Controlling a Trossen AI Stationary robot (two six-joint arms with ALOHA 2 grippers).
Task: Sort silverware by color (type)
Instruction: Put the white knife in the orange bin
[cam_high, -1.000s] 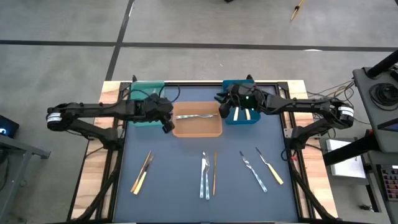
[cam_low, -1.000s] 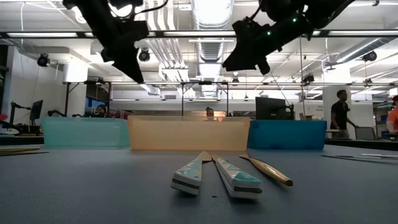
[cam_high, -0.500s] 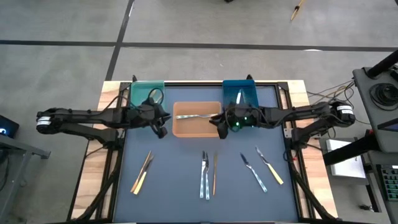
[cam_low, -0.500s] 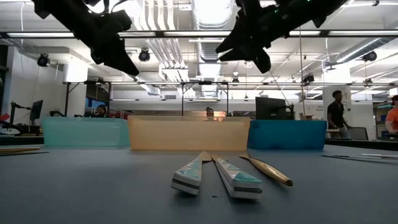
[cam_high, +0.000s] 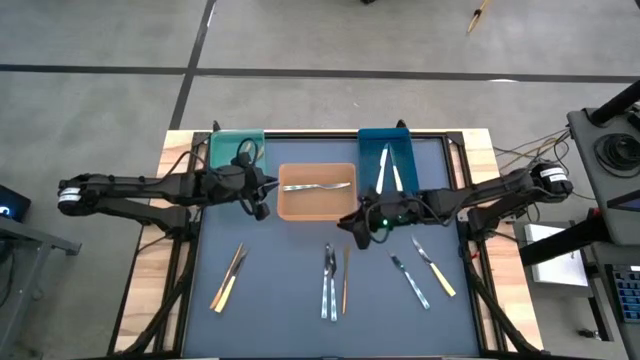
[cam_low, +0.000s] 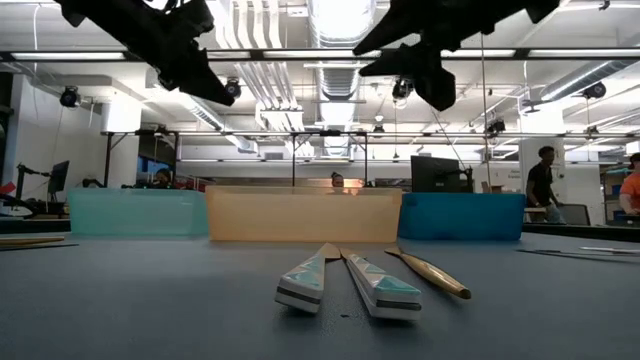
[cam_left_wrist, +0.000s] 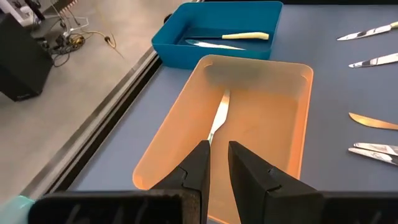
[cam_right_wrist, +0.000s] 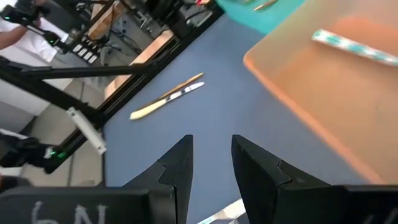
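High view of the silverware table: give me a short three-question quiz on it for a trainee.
1. True or false: the orange bin holds two pieces of silverware.
2. Which bin holds the cream-handled pieces? A teal, B orange, C blue.
3. Fill in: the ___ gripper hangs in front of the bins, nearest the loose silverware.

Key
1. False: it holds one silver piece.
2. C, the blue bin.
3. Right: the right gripper is there, while the left gripper is beside the orange bin.
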